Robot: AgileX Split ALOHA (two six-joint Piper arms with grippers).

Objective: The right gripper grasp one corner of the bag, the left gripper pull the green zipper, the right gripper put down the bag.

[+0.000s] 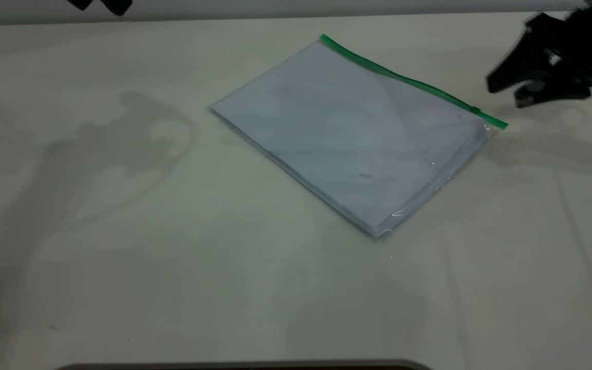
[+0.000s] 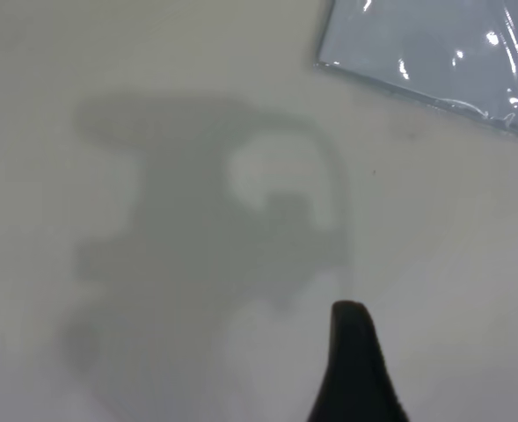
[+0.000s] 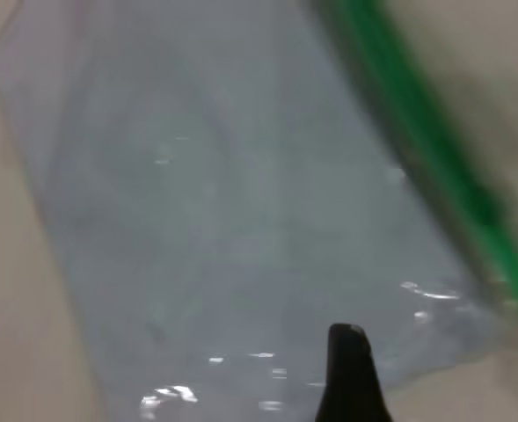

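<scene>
Surface: pale greenish-white desk (image 1: 172, 267), matte, bare around the bag; soft grey shadows of the arms lie across its left part and beside the right claw.
Bag: clear glossy bag (image 1: 350, 136) lies flat on the desk, turned at an angle, pale bluish sheets showing through; nothing touches it.
Zipper: the green zipper (image 1: 409, 79) runs along the bag's far long edge; its small darker slider sits near the end closest to the right claw.
Right claw: the right claw (image 1: 506, 92) hangs above the desk just beyond the bag's zipper-end corner, apart from it, jaws parted and empty. Its wrist view looks down on that corner, one dark jaw tip at the frame edge.
Left claw: the left claw (image 1: 102, 5) is high at the far left edge, well apart from the bag; it is open. Its wrist view shows desk, shadow and a bag corner.
Room: a pale wall strip behind the desk.
</scene>
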